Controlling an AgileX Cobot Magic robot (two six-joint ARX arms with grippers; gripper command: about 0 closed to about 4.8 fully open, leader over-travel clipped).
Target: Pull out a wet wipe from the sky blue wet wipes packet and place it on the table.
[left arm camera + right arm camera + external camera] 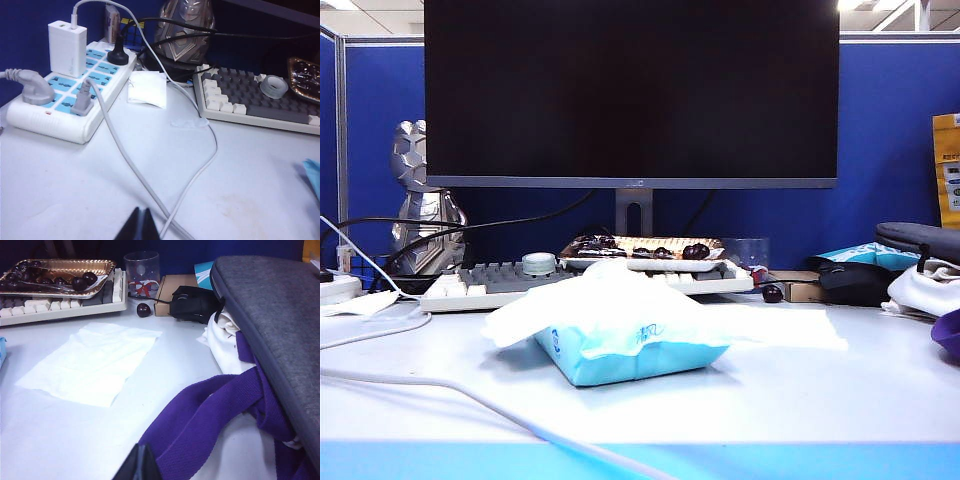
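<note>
The sky blue wet wipes packet [630, 355] lies mid-table in the exterior view, with a white sheet [590, 300] draped over its top. To its right a wet wipe [780, 325] lies flat on the table [820, 400]. In the right wrist view this wet wipe [92, 362] lies spread out beyond my right gripper [141, 449], which is shut and empty beside a purple strap. My left gripper [141, 212] is shut and empty over bare table near crossing cables. A corner of the packet [314, 175] shows in the left wrist view. Neither gripper appears in the exterior view.
A power strip [65, 95] with plugs and grey cables [135, 165] lies on the left. A keyboard [500, 280] carrying a tray of cherries [55, 275] stands behind the packet. At the right are a grey bag [280, 320], purple strap [210, 415], white cloth [220, 340], black mouse [192, 302] and loose cherry [143, 309].
</note>
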